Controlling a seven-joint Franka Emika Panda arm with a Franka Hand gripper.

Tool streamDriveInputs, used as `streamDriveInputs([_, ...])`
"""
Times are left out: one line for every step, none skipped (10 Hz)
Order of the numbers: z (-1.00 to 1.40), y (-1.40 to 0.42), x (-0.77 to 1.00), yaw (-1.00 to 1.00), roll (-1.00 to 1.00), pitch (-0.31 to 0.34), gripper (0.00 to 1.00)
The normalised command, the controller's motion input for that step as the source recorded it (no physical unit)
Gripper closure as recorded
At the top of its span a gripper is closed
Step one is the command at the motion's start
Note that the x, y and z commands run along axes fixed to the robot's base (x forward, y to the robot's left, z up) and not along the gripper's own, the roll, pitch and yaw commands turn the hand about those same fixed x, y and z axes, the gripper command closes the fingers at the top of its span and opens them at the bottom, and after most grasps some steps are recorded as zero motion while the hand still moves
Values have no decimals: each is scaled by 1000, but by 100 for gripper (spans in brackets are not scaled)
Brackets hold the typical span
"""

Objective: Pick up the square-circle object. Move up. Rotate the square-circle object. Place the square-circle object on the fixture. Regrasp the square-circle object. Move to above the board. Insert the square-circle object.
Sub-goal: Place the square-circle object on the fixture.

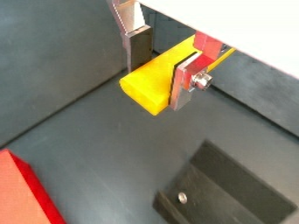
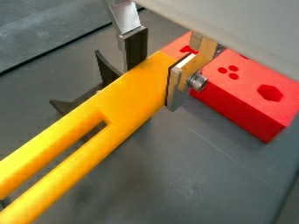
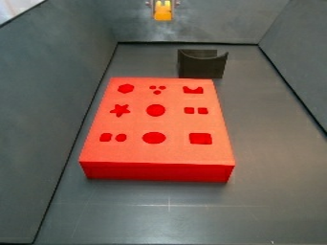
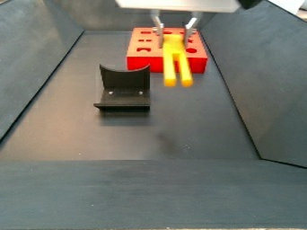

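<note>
My gripper (image 1: 158,79) is shut on the square-circle object (image 1: 149,86), a yellow-orange bar clamped between the silver fingers (image 1: 184,80) near one end. It also shows in a wrist view (image 2: 93,131), reaching long and level away from the gripper (image 2: 155,72). In a side view the gripper (image 4: 174,22) holds the bar (image 4: 177,63) in the air, right of the fixture (image 4: 122,88) and in front of the red board (image 4: 153,40). In a side view the gripper (image 3: 163,10) sits high behind the fixture (image 3: 201,63) and the board (image 3: 153,158).
Dark sloped walls (image 3: 64,86) enclose the grey floor (image 4: 156,135). In the wrist views the fixture (image 1: 228,192) lies below the bar and a board corner (image 1: 24,192) shows at the edge; the board (image 2: 251,87) also lies past the gripper.
</note>
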Motion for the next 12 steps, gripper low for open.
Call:
streamDriveInputs([-177, -149, 1000, 38, -34, 18, 100])
streamDriveInputs([-160, -128, 1000, 36, -37, 19, 100])
streamDriveInputs([-147, -113, 1000, 35, -40, 23, 100])
streamDriveInputs([-137, -101, 1000, 36, -42, 25, 100])
streamDriveInputs([-112, -78, 1000, 33, -46, 37, 100])
streamDriveInputs([-100, -67, 1000, 34, -47, 42, 100])
streamDriveInputs([-80, -52, 1000, 35, -51, 57, 100])
streamDriveInputs([792, -652, 740, 46, -1000, 68, 100])
streamDriveInputs([769, -574, 623, 39, -1000, 77, 100])
streamDriveInputs([596, -311, 479, 29, -1000, 90, 100])
streamDriveInputs([387, -161, 334, 24, -1000, 96, 100])
streamDriveInputs([92, -42, 148, 16, -1000, 104, 100])
